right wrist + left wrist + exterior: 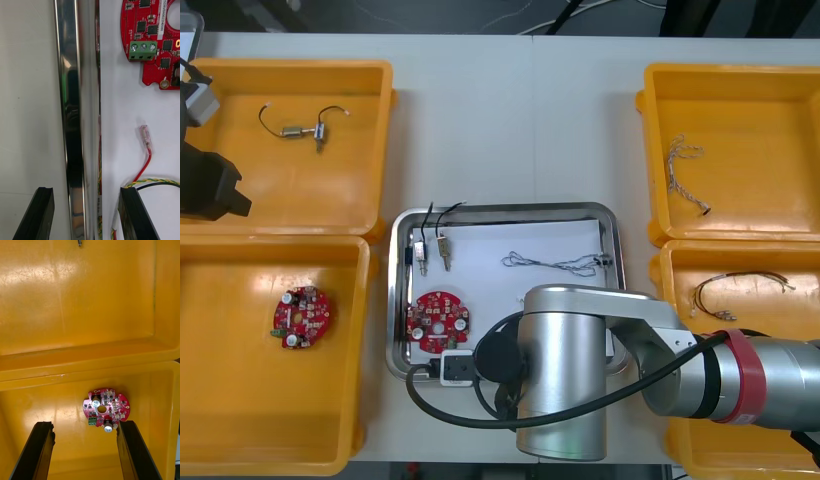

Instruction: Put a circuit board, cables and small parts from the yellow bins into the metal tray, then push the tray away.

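The right claw (87, 195) is low at the middle of the near edge of the metal tray (500, 208). Its fingers stand apart and astride the shiny rim, one outside on the counter (510, 120), the other inside on the tray's white floor. They grip nothing. A red and yellow cable (144, 167) lies just beside the inner finger. Beyond it sits a round red circuit board (150, 22) with a green terminal block. Tiny white print beside that block and a white label strip on the board are too small to read. From above, the tray also holds small metal parts (430, 250) near its far-left corner and a twisted blue and white cable (555, 263) towards its right side. The left claw (84, 427) hangs over the near-left yellow bin (240, 440), fingers apart and empty, above another circuit board (106, 408) lying flat on the bin floor.
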